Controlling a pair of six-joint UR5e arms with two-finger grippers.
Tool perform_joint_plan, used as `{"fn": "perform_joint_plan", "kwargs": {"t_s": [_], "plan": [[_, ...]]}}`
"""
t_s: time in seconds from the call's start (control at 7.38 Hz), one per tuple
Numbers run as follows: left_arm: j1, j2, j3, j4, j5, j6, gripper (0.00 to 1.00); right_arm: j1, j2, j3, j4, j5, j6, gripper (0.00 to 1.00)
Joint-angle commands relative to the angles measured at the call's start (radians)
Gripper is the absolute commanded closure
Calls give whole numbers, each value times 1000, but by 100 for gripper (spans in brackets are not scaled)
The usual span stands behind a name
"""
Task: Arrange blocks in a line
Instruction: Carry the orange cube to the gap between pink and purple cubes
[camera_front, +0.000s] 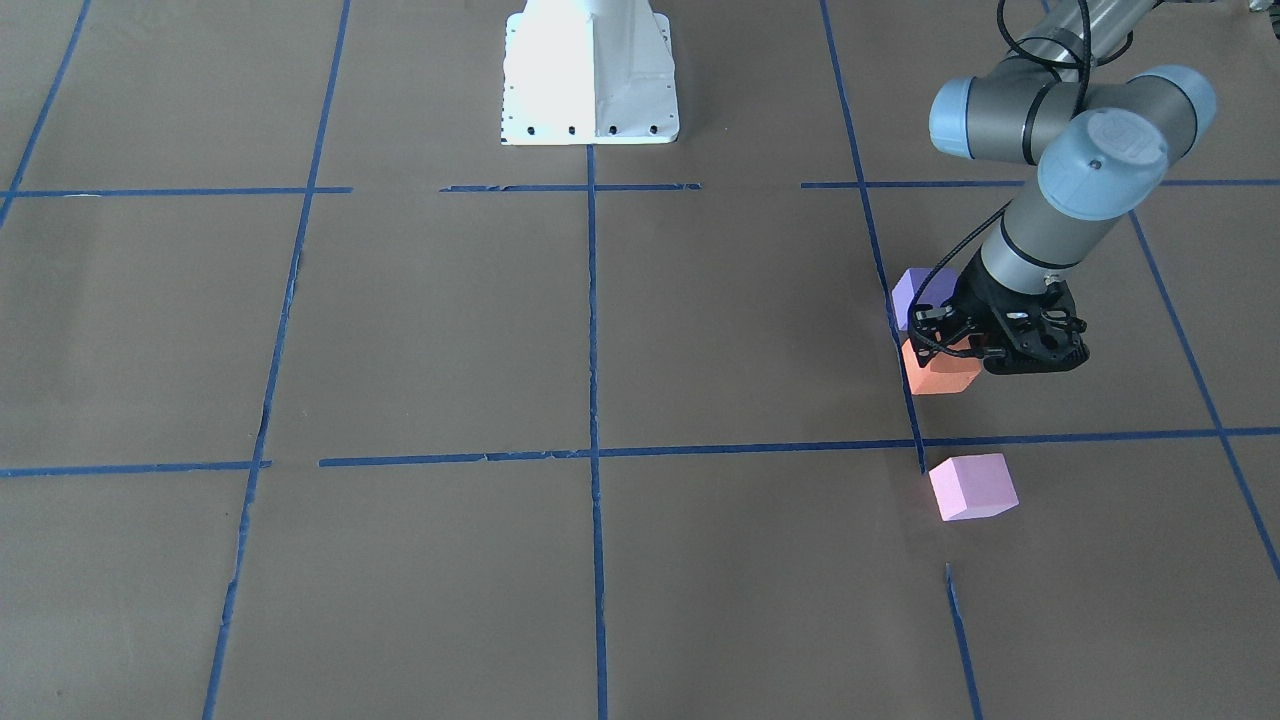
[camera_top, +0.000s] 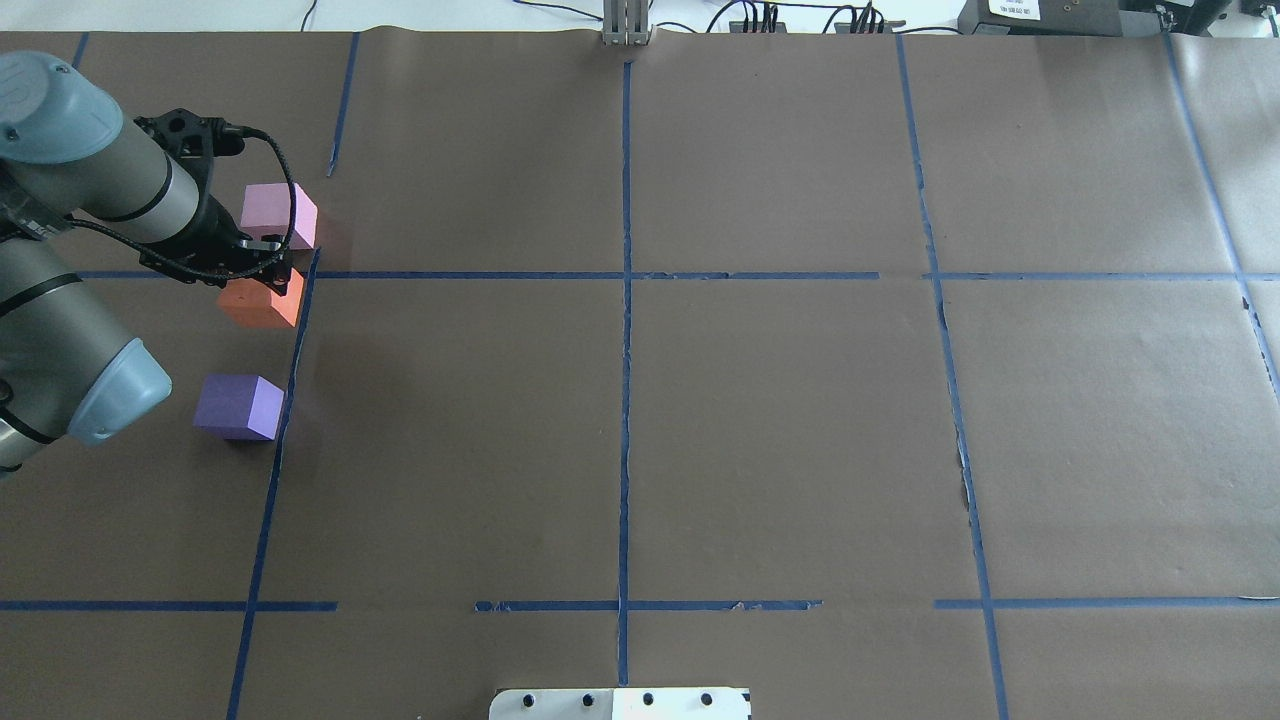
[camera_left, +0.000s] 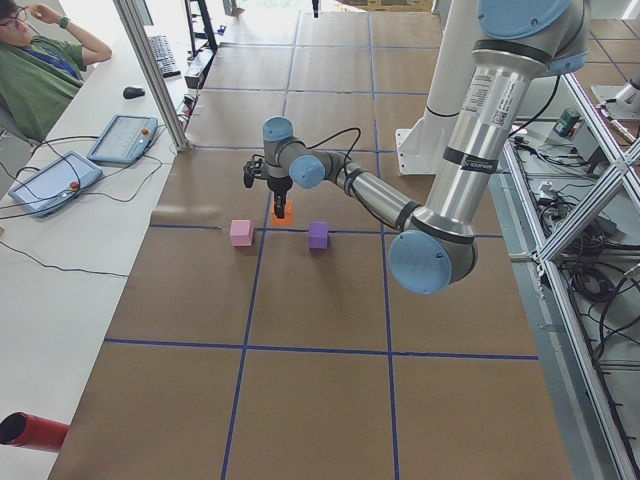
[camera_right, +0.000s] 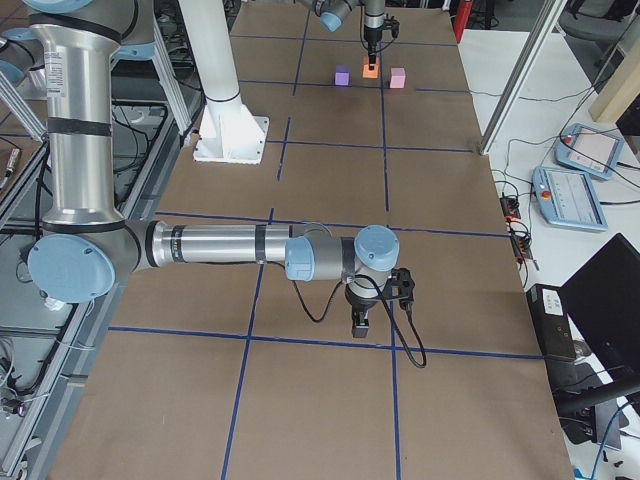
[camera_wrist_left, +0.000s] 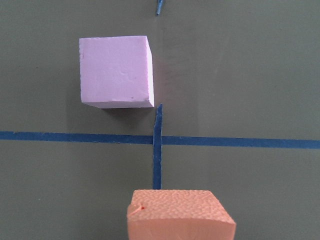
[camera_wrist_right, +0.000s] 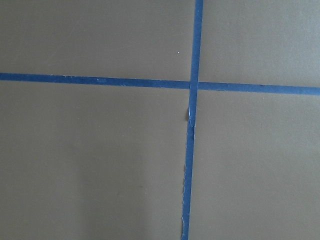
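Observation:
Three foam blocks are near a blue tape line on the robot's left side. The light pink block (camera_front: 972, 487) (camera_top: 278, 215) (camera_wrist_left: 116, 71) is farthest from the robot. The orange block (camera_front: 940, 372) (camera_top: 260, 305) (camera_wrist_left: 180, 215) is in the middle, and the violet-purple block (camera_front: 908, 295) (camera_top: 238, 405) is nearest the robot. My left gripper (camera_front: 958, 345) (camera_top: 268, 272) points down and is shut on the orange block above the table. The block's top looks squeezed in the left wrist view. My right gripper (camera_right: 360, 325) shows fully only in the exterior right view, so I cannot tell its state.
Brown paper with a grid of blue tape lines (camera_top: 625, 275) covers the table. The white robot base (camera_front: 590, 75) stands at the table's middle edge. The right wrist view shows only a tape crossing (camera_wrist_right: 192, 85). An operator (camera_left: 40, 70) sits beyond the far edge.

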Motion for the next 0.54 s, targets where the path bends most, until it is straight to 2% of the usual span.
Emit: {"fn": "perform_joint_plan", "kwargs": {"t_s": [0.0, 0.14, 0.41], "plan": [[1, 15, 33, -34, 0, -8, 96, 0, 1, 0, 0, 2, 0, 0], [3, 13, 47, -37, 0, -9, 96, 0, 1, 0, 0, 2, 0, 0], [6, 15, 103, -121, 0, -23, 95, 0, -1, 1, 0, 0, 0, 0]]}}
